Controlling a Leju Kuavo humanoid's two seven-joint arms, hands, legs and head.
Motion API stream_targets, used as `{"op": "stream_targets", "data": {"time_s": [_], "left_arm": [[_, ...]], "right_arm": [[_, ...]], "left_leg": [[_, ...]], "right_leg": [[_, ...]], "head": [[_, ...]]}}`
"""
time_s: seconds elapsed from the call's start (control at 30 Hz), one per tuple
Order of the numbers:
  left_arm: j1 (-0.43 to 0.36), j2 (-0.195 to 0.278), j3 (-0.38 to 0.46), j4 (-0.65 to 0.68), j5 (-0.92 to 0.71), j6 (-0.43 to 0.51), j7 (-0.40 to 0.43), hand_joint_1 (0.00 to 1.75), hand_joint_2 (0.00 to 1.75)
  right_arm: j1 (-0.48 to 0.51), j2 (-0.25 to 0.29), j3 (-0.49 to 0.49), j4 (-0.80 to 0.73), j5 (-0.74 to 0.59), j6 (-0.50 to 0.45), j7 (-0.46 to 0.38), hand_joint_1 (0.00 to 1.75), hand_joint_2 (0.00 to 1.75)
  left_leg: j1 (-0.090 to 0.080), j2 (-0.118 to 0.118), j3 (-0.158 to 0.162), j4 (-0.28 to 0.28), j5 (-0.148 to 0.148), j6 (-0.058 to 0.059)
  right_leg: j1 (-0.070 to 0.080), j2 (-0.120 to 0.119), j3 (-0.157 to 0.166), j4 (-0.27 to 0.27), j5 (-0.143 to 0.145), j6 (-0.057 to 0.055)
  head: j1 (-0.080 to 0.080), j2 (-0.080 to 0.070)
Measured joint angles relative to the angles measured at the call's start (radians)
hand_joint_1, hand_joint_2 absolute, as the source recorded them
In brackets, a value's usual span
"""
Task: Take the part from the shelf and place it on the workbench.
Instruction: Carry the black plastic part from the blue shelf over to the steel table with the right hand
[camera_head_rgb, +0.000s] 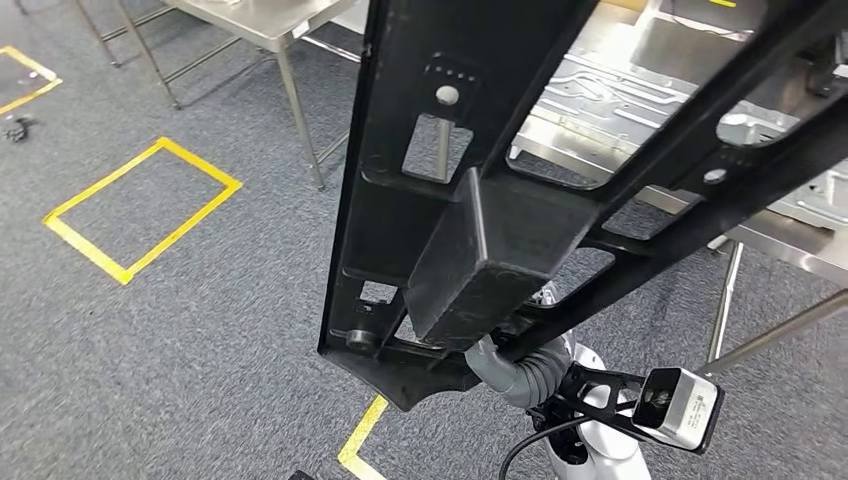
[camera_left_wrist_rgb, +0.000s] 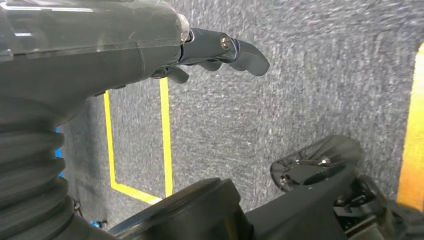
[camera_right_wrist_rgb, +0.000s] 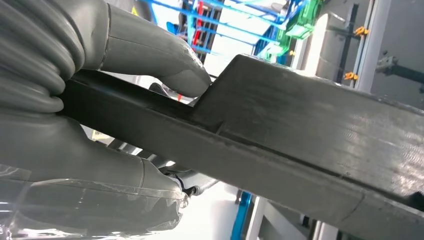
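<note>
The part (camera_head_rgb: 480, 200) is a big black frame with cut-outs and a box-shaped block in its middle. It is held up off the floor, tilted, close in front of my head. My right hand (camera_head_rgb: 492, 356) grips its lower end from below. In the right wrist view the thumb (camera_right_wrist_rgb: 165, 60) lies over one side of the part's bar (camera_right_wrist_rgb: 300, 130) and the fingers (camera_right_wrist_rgb: 100, 170) wrap the other side. The steel workbench (camera_head_rgb: 790, 245) stands behind the part at the right. My left hand (camera_left_wrist_rgb: 220, 50) hangs over the carpet, fingers stretched out, holding nothing.
Pressed metal sheets (camera_head_rgb: 610, 85) lie on the workbench. A second steel table (camera_head_rgb: 262, 22) on thin legs stands at the back left. Yellow tape marks a square (camera_head_rgb: 140, 210) on the grey carpet at the left, and a line (camera_head_rgb: 362, 430) near my feet.
</note>
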Motion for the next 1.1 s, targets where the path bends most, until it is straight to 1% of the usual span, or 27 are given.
{"op": "stream_targets", "data": {"time_s": [0.03,0.07,0.1,0.17,0.23,0.27,0.3,0.37,0.4,0.43,0.47,0.5,0.57,0.6,0.63,0.67,0.7,0.73,0.77,0.83,0.87,0.9,0.93,0.97,1.03,1.07,1.1], "left_arm": [[-0.001,0.000,0.000,0.000,-0.002,0.000,0.000,0.00,1.75],[-0.001,0.000,0.000,0.000,-0.003,0.000,0.000,0.00,1.75],[-0.002,0.000,0.000,0.000,-0.004,0.000,0.000,0.00,1.75],[-0.004,0.000,0.000,0.000,-0.005,-0.001,0.000,0.00,1.75],[-0.006,0.000,0.000,0.000,-0.006,0.000,0.000,0.00,1.75],[-0.007,0.001,0.000,-0.001,-0.006,0.000,0.000,0.00,1.75],[-0.007,0.001,0.000,-0.001,-0.006,0.000,0.000,0.00,1.75],[-0.005,0.001,0.000,-0.001,-0.005,0.000,0.000,0.00,1.75],[-0.005,0.002,0.001,-0.001,-0.005,0.000,-0.001,0.00,1.75],[-0.006,0.002,0.001,-0.001,-0.005,0.000,-0.001,0.00,1.75],[-0.006,0.002,0.001,-0.001,-0.005,0.001,-0.001,0.00,1.75],[-0.006,0.002,0.001,-0.001,-0.005,0.001,-0.001,0.00,1.75],[-0.003,0.004,0.002,-0.001,-0.005,0.001,-0.001,0.00,1.75],[-0.002,0.005,0.002,0.000,-0.005,0.002,-0.001,0.00,1.75],[-0.002,0.006,0.002,0.000,-0.004,0.002,-0.002,0.00,1.75],[-0.003,0.006,0.002,0.000,-0.004,0.002,-0.002,0.00,1.75],[-0.004,0.005,0.002,0.000,-0.004,0.002,-0.003,0.00,1.75],[-0.005,0.004,0.002,-0.001,-0.004,0.003,-0.003,0.00,1.75],[-0.004,0.004,0.002,-0.001,-0.003,0.003,-0.004,0.00,1.75],[0.000,0.004,0.003,-0.001,-0.002,0.004,-0.004,0.00,1.75],[0.003,0.004,0.003,-0.001,-0.001,0.004,-0.004,0.00,1.75],[0.005,0.004,0.003,0.000,0.000,0.004,-0.004,0.00,1.75],[0.007,0.004,0.003,0.000,0.001,0.004,-0.004,0.00,1.75],[0.008,0.004,0.003,0.000,0.001,0.004,-0.004,0.00,1.75],[0.008,0.004,0.003,-0.001,0.001,0.004,-0.004,0.00,1.75],[0.008,0.004,0.003,-0.001,0.001,0.004,-0.005,0.00,1.75],[0.008,0.004,0.003,-0.001,0.001,0.004,-0.005,0.00,1.75]], "right_arm": [[-0.001,-0.001,0.001,-0.001,0.002,-0.001,-0.001,1.75,1.75],[-0.001,-0.001,0.001,-0.002,0.004,-0.002,-0.001,1.75,1.75],[-0.002,-0.001,0.002,-0.003,0.005,-0.003,-0.002,1.75,1.75],[-0.002,-0.001,0.002,-0.006,0.009,-0.005,-0.002,1.75,1.75],[-0.003,-0.001,0.004,-0.014,0.014,-0.006,-0.001,1.75,1.75],[-0.004,-0.001,0.006,-0.018,0.015,-0.006,-0.001,1.75,1.75],[-0.005,-0.001,0.009,-0.021,0.015,-0.007,0.000,1.75,1.75],[-0.006,-0.001,0.014,-0.023,0.017,-0.007,0.002,1.75,1.75],[-0.005,-0.001,0.016,-0.023,0.018,-0.008,0.002,1.75,1.75],[-0.005,-0.001,0.018,-0.023,0.019,-0.008,0.003,1.75,1.75],[-0.005,-0.001,0.019,-0.023,0.021,-0.008,0.003,1.75,1.75],[-0.005,-0.001,0.021,-0.023,0.021,-0.008,0.004,1.75,1.75],[-0.007,-0.001,0.025,-0.025,0.022,-0.008,0.005,1.75,1.75],[-0.007,-0.001,0.026,-0.025,0.022,-0.008,0.006,1.75,1.75],[-0.008,-0.001,0.027,-0.025,0.022,-0.008,0.007,1.75,1.75],[-0.008,-0.001,0.028,-0.026,0.022,-0.009,0.007,1.75,1.75],[-0.008,-0.001,0.028,-0.027,0.022,-0.009,0.008,1.75,1.75],[-0.010,-0.001,0.028,-0.029,0.022,-0.010,0.008,1.75,1.75],[-0.012,-0.002,0.028,-0.031,0.022,-0.011,0.008,1.75,1.75],[-0.015,-0.002,0.029,-0.033,0.022,-0.012,0.009,1.75,1.75],[-0.016,-0.003,0.029,-0.033,0.022,-0.012,0.010,1.75,1.75],[-0.015,-0.004,0.029,-0.033,0.022,-0.012,0.011,1.75,1.75],[-0.014,-0.004,0.029,-0.033,0.022,-0.012,0.012,1.75,1.75],[-0.014,-0.005,0.029,-0.033,0.022,-0.012,0.013,1.75,1.75],[-0.015,-0.005,0.029,-0.033,0.022,-0.012,0.015,1.75,1.75],[-0.016,-0.005,0.029,-0.034,0.022,-0.012,0.016,1.75,1.75],[-0.017,-0.005,0.029,-0.034,0.022,-0.012,0.016,1.75,1.75]], "left_leg": [[-0.002,0.006,0.006,0.000,-0.006,-0.005],[-0.003,0.012,0.011,0.000,-0.011,-0.011],[-0.006,0.018,0.015,0.000,-0.015,-0.017],[-0.008,0.032,0.023,-0.004,-0.021,-0.029],[-0.005,0.024,0.024,0.012,-0.040,-0.038],[-0.003,0.010,0.010,0.047,-0.062,-0.040],[-0.001,-0.008,-0.016,0.102,-0.091,-0.041],[-0.001,-0.028,-0.088,0.236,-0.142,-0.042],[-0.001,-0.031,-0.113,0.274,-0.146,-0.042],[-0.001,-0.032,-0.123,0.280,-0.131,-0.042],[-0.001,-0.035,-0.114,0.246,-0.097,-0.040],[-0.001,-0.045,-0.092,0.184,-0.054,-0.036],[-0.001,-0.087,-0.048,0.068,-0.001,-0.026],[-0.002,-0.103,-0.036,0.037,0.007,-0.022],[-0.003,-0.110,-0.033,0.027,0.005,-0.018],[-0.005,-0.103,-0.030,0.022,0.007,-0.014],[-0.004,-0.094,-0.028,0.018,0.010,-0.009],[-0.002,-0.085,-0.024,0.012,0.014,-0.002],[0.000,-0.073,-0.020,0.006,0.017,0.005],[-0.001,-0.051,-0.017,0.001,0.019,0.013],[-0.002,-0.039,-0.017,0.001,0.018,0.015],[-0.003,-0.027,-0.017,0.001,0.017,0.015],[-0.003,-0.016,-0.016,0.001,0.015,0.014],[-0.003,-0.006,-0.015,0.002,0.013,0.012],[-0.003,0.013,-0.008,0.002,0.007,0.006],[-0.006,0.020,-0.004,0.003,0.003,0.001],[-0.007,0.027,-0.002,0.003,0.000,-0.005]], "right_leg": [[0.003,-0.016,0.032,-0.062,0.023,-0.002],[0.007,-0.026,0.054,-0.106,0.035,-0.005],[0.011,-0.031,0.065,-0.129,0.037,-0.010],[0.015,-0.015,0.066,-0.131,0.033,-0.021],[0.011,0.001,0.074,-0.140,0.033,-0.033],[0.008,0.009,0.078,-0.145,0.034,-0.040],[0.006,0.016,0.082,-0.147,0.034,-0.045],[0.009,0.033,0.083,-0.146,0.032,-0.051],[0.010,0.044,0.083,-0.146,0.031,-0.052],[0.011,0.055,0.084,-0.144,0.030,-0.051],[0.012,0.067,0.086,-0.142,0.029,-0.050],[0.012,0.079,0.087,-0.139,0.027,-0.048],[0.013,0.101,0.084,-0.131,0.023,-0.041],[0.012,0.109,0.080,-0.128,0.022,-0.035],[0.010,0.118,0.077,-0.127,0.023,-0.028],[0.008,0.127,0.074,-0.129,0.026,-0.020],[0.007,0.126,0.074,-0.128,0.026,-0.014],[0.007,0.113,0.071,-0.121,0.021,-0.008],[0.009,0.091,0.059,-0.096,0.004,-0.003],[0.007,0.042,0.008,0.010,-0.053,0.005],[0.004,0.031,-0.025,0.075,-0.081,0.009],[0.002,0.026,-0.049,0.121,-0.095,0.012],[0.001,0.023,-0.059,0.137,-0.091,0.014],[0.000,0.018,-0.045,0.110,-0.068,0.014],[0.002,-0.012,0.028,-0.026,-0.006,0.008],[0.006,-0.027,0.062,-0.089,0.015,0.003],[0.010,-0.038,0.082,-0.127,0.024,-0.003]], "head": [[0.000,0.000],[0.000,0.000],[0.000,0.000],[-0.001,0.000],[-0.002,0.000],[-0.002,0.000],[-0.003,0.000],[-0.005,0.000],[-0.005,0.000],[-0.005,0.000],[-0.005,0.000],[-0.005,0.000],[-0.005,0.000],[-0.004,0.000],[-0.004,0.000],[-0.004,0.000],[-0.004,0.000],[-0.003,0.000],[0.000,0.000],[0.004,0.000],[0.005,0.000],[0.006,0.000],[0.006,0.000],[0.006,0.000],[0.006,0.000],[0.005,0.000],[0.005,0.000]]}}
